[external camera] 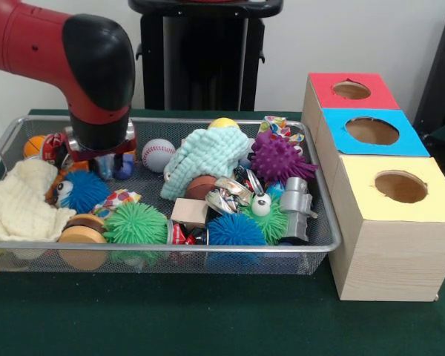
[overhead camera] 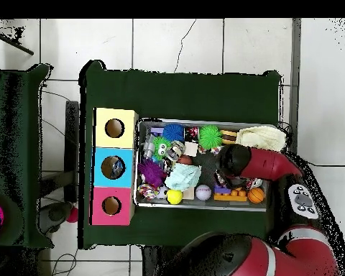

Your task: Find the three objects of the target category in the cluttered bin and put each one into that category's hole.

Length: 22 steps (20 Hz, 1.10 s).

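The wire-mesh bin (external camera: 208, 249) holds several toys: a purple spiky ball (external camera: 277, 159), a green spiky ball (external camera: 136, 225), two blue spiky balls (external camera: 236, 230), a baseball (external camera: 158, 154), a mint knitted cloth (external camera: 204, 159) and a wooden block (external camera: 189, 211). My gripper (external camera: 98, 157) reaches down into the bin's back left part, beside the baseball and above a blue spiky ball with eyes (external camera: 81, 190). Its tips are hidden among the toys. In the overhead view the arm's wrist (overhead camera: 235, 162) covers it. The blue-panelled hole (external camera: 371, 130) is the middle one of the wooden box; it also shows in the overhead view (overhead camera: 113, 167).
A cream cloth (external camera: 18, 204) lies in the bin's left end, a grey metal part (external camera: 297, 208) at its right end. The wooden box (external camera: 389, 245) stands right of the bin, with a red-panelled hole (external camera: 351, 90) and a yellow-panelled hole (external camera: 400, 186).
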### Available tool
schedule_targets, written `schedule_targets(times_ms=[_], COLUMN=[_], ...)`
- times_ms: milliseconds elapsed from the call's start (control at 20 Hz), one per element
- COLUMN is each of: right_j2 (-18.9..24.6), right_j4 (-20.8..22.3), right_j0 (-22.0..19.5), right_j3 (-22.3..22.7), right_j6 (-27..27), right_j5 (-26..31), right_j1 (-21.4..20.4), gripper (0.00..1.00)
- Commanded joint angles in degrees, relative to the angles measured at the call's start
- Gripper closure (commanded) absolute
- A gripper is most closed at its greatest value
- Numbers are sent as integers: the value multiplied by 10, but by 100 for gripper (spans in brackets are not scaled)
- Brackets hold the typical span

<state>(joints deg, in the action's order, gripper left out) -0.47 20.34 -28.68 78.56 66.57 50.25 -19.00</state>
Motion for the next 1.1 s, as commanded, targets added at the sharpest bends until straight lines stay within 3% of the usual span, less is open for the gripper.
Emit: schedule_targets(times_ms=[50,250,600,850,1100], right_j2=[106,133,117,95,80], right_j4=[-126,-170,-170,-208,-252], right_j0=[-32,-35,-14,21,40], right_j3=[103,119,99,78,65], right_j6=[100,87,80,130,175], right_j5=[23,-11,-31,95,207], right_j1=[-37,-63,-82,-140,-171], gripper=[100,100,100,100,100])
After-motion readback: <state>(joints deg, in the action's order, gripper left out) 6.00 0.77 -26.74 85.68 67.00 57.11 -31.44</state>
